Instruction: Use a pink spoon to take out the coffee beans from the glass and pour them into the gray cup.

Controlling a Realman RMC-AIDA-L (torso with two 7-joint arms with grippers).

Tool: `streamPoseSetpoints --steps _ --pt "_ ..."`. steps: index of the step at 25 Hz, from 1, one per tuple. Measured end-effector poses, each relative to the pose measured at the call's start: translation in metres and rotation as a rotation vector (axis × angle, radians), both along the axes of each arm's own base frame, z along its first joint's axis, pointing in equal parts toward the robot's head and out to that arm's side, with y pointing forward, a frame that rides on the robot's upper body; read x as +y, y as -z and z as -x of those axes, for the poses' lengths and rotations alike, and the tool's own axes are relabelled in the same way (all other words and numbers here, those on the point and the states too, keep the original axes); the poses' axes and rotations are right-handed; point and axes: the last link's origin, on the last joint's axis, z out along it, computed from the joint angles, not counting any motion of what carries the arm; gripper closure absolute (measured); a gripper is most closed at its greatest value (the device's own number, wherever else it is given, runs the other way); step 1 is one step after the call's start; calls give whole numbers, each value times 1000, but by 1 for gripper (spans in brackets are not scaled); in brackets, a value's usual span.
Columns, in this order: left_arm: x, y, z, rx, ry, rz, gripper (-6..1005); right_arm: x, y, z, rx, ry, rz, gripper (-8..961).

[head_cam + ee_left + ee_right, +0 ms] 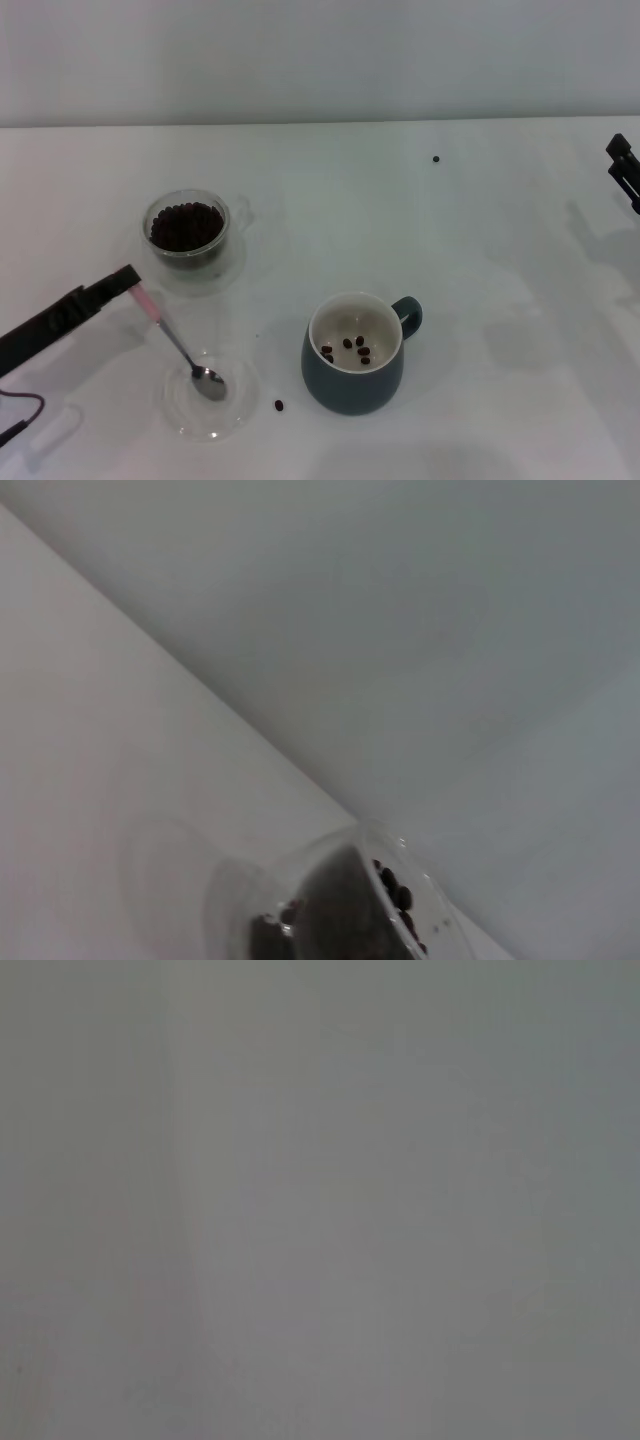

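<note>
Looking down from the head, the left pincer pinches the spoon at lower left, handle slanting up-left, bowl in a dish; the glass sits just above, the cup right. Left wrist shows the glass rim and beans at bottom. Right wrist shows nothing; the right pincer, far right edge, I cannot tell.

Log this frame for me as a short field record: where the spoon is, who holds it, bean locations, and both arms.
spoon: pink spoon, bowl resting in the shallow glass dish, handle tilted up
left gripper: at the tip of the spoon's pink handle
right gripper: parked at the table's right edge
glass: upright, mostly full of coffee beans
gray cup: a few beans inside
stray beans: one on the table left of the cup, one far back
</note>
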Motion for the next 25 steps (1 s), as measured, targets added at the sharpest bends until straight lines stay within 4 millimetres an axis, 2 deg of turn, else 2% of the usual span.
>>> streamPoseSetpoints --steps 6,12,14,19,25 --pt "3 10 -9 44 61 -2 869 -1 0 -1 1 5 2 212" --pt "3 21 -13 80 94 23 812 -1 0 -1 4 6 2 212" --pt "3 22 -15 96 120 15 591 -1 0 -1 4 6 2 211" --pt "4 14 -6 114 87 -56 479 -2 1 -2 6 9 4 211" --pt "-3 -13 21 138 -15 -262 344 -5 1 -4 10 15 1 211"
